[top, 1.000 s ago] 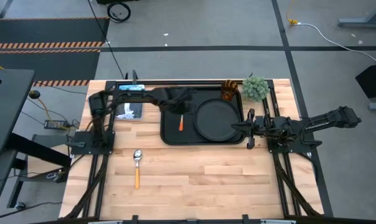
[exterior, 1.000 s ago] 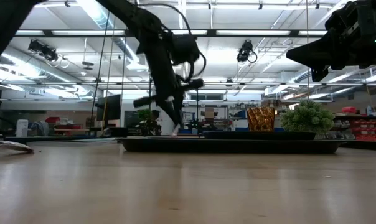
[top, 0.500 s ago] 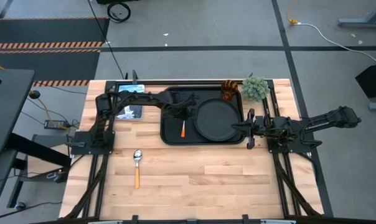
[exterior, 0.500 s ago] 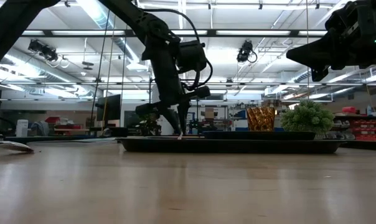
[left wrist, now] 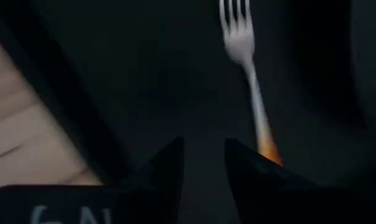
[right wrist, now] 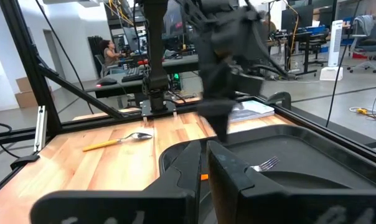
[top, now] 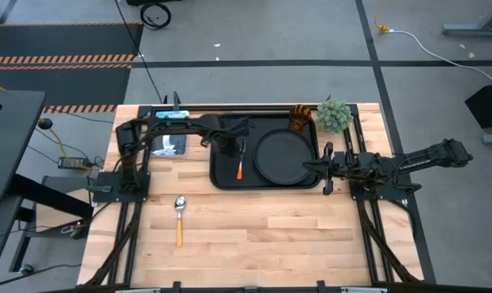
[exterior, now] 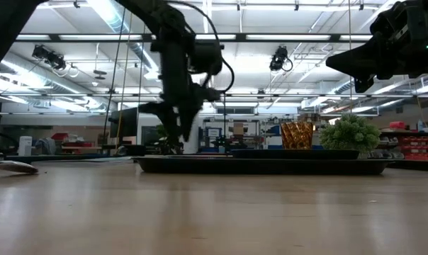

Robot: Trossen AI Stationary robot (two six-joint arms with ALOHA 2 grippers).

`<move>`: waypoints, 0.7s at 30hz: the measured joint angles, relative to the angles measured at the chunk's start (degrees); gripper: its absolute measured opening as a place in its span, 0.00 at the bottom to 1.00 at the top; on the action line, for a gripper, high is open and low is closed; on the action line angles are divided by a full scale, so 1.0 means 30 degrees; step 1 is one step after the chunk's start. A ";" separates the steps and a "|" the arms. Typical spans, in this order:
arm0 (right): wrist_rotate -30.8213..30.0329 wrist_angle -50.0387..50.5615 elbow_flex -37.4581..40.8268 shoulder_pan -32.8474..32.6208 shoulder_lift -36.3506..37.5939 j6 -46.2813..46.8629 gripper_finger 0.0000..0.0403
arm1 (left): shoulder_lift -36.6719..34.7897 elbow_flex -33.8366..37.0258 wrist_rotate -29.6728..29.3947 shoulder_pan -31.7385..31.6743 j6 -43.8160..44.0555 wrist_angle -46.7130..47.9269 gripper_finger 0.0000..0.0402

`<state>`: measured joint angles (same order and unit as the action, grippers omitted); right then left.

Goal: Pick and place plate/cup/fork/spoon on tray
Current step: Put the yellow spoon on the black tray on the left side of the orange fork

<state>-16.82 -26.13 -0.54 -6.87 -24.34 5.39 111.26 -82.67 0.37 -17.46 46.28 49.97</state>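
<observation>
I see the small orange-handled fork with silver tines (top: pixel 240 163) lying free in the large black rectangular tray (top: pixel 223 176), beside the round matte black plate (top: pixel 284 156). Left gripper (top: pixel 230 150) hovers above it, fingers narrow, empty. Right gripper (top: pixel 327 168) parked at tray's edge, closed.

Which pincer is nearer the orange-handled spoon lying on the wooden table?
Left. The left pincer hangs over the black rectangular tray's left part, up-table from the spoon; the right pincer waits at the tray's right edge, farther off.

A fuzzy green plant (top: pixel 334 114) — at the table's (top: pixel 270 236) far corner (right side).
</observation>
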 joint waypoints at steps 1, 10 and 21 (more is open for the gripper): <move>-0.0006 0.0000 0.0000 0.0003 0.0000 0.0003 0.08 | -0.0283 -0.0007 0.0264 0.0248 -0.1097 0.0891 0.31; 0.0000 0.0000 0.0000 0.0000 -0.0007 0.0000 0.08 | -0.1346 0.0017 0.0815 0.4883 -0.1292 1.0096 0.31; 0.0000 0.0000 0.0000 0.0000 -0.0006 0.0000 0.08 | -0.1354 0.2046 0.0910 1.1970 0.4031 1.0186 0.31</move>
<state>-16.82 -26.13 -0.54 -6.87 -24.36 5.39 107.20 -76.54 3.10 18.45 58.37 80.53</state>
